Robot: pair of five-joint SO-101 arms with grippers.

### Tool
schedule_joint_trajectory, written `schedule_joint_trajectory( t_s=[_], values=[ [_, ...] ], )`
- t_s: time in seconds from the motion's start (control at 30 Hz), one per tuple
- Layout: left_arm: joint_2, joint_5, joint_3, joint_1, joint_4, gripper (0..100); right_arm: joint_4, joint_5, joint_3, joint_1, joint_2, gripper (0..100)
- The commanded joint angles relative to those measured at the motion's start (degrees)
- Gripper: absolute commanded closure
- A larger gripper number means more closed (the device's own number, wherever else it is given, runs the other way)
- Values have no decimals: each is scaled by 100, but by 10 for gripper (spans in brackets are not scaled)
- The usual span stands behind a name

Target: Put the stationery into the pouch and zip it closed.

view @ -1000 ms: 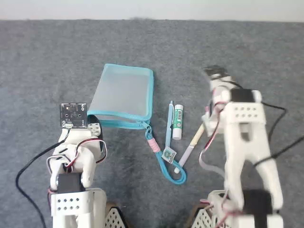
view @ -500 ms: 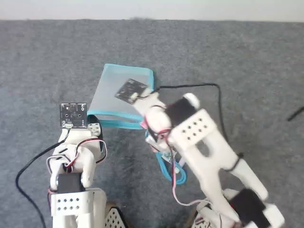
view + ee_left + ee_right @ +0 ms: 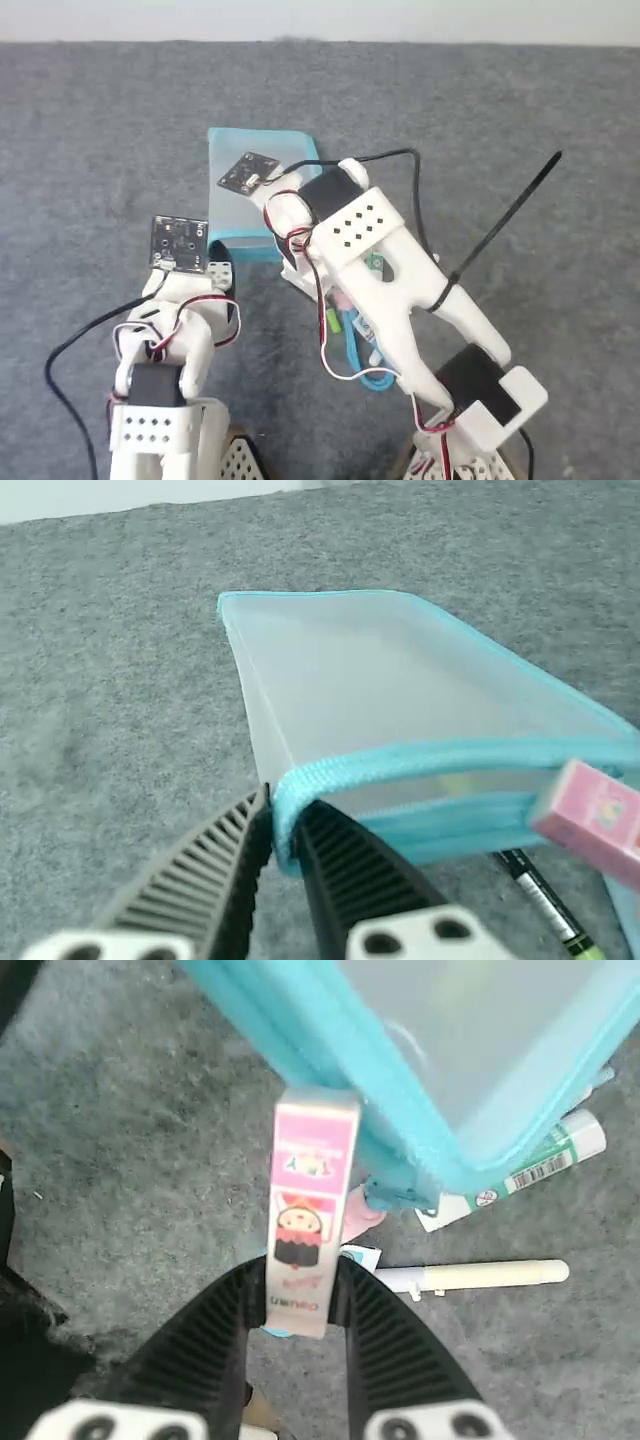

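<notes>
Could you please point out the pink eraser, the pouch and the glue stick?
pink eraser (image 3: 305,1230), right wrist view, printed face.
pouch (image 3: 370,680), left wrist view, clear panel.
glue stick (image 3: 550,1160), right wrist view, label.

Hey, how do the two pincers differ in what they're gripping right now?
The left pincer pinches the thin teal rim of the pouch; the right pincer clamps a pink eraser. The left's jaws nearly meet; the right's are spread by the eraser. Both are shut, at the pouch's mouth.

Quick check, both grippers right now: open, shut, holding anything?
Left gripper: shut on the rim of the pouch.
Right gripper: shut on the pink eraser.
</notes>
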State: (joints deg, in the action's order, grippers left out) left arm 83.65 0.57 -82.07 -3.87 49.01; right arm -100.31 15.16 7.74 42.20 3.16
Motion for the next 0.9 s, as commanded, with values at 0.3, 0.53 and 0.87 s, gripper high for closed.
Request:
schedule_joint_trajectory(
  t_s=[0.3,0.53,0.87],
  values=[
    [88,-114,48,554,167,989,-163,-334,519,-303,277,991],
    [88,-246,48,589,176,989,-171,-659,1512,-681,822,991],
    [88,-264,48,695,185,989,31,-686,2048,-637,1138,990]
  ],
)
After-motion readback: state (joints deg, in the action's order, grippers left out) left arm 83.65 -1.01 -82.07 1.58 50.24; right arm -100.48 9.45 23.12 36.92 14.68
